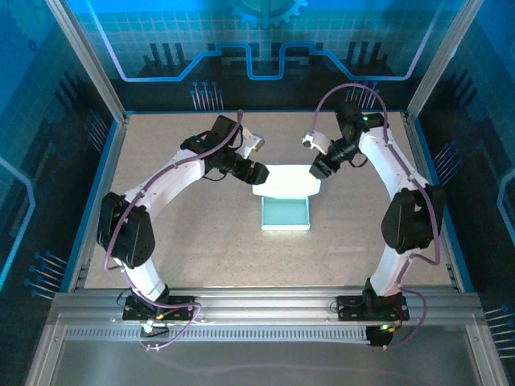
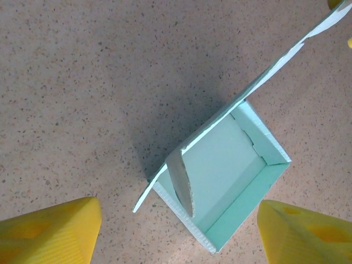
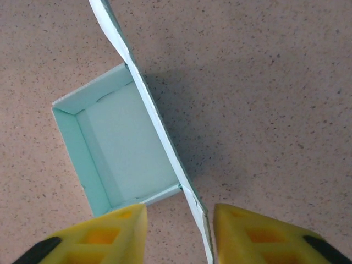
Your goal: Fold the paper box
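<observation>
Lid-closing step: paper box (image 1: 286,215) mid-table, tray formed, lid (image 1: 286,181) raised at its far side; left gripper (image 1: 256,173) wide apart at the lid's left end, right gripper (image 3: 179,212) apart, straddling its right edge; next, I'd pinch and swing the lid nearward.

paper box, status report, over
Left gripper open, over the tray corner. Right gripper open, straddling the lid edge. Paper box: tray formed, lid raised, not shut.

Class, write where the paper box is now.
In the top view the paper box sits at the middle of the table, open tray toward the arm bases, raised lid between the left gripper and the right gripper.
</observation>
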